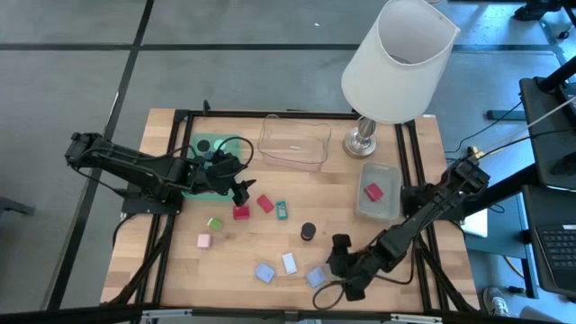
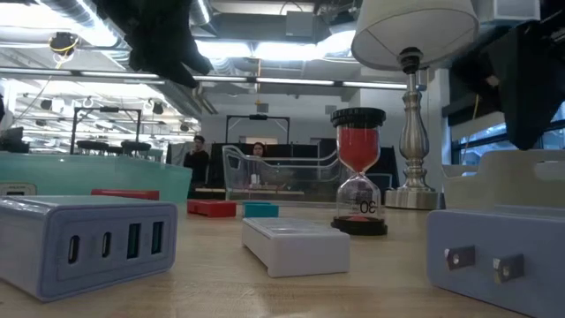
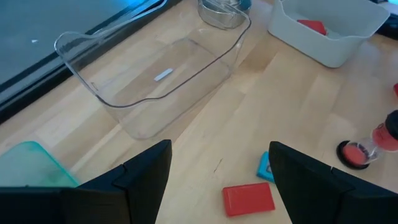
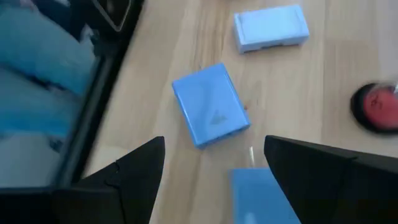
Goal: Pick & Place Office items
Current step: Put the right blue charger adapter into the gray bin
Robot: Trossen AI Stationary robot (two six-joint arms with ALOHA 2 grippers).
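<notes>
Hovering open-jawed, both grippers (image 1: 241, 191) (image 1: 335, 261) above blocks (image 1: 265, 272).

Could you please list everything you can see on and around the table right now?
Lamp: one, white shade, far edge.
Clear tray: one, empty, beside the lamp base.
Grey tray: one, right side, holding a red block.
Green tray: one, far left, partly under the left arm.
Red blocks: two, table centre.
Teal block: one, centre.
Green block: one, left of centre.
Pink block: one, near left.
Light-blue blocks: two, and one white, near edge.
Sand timer: one, black and red, centre.
Left hand: open, above the red blocks.
Right hand: open, above the light-blue blocks.
</notes>
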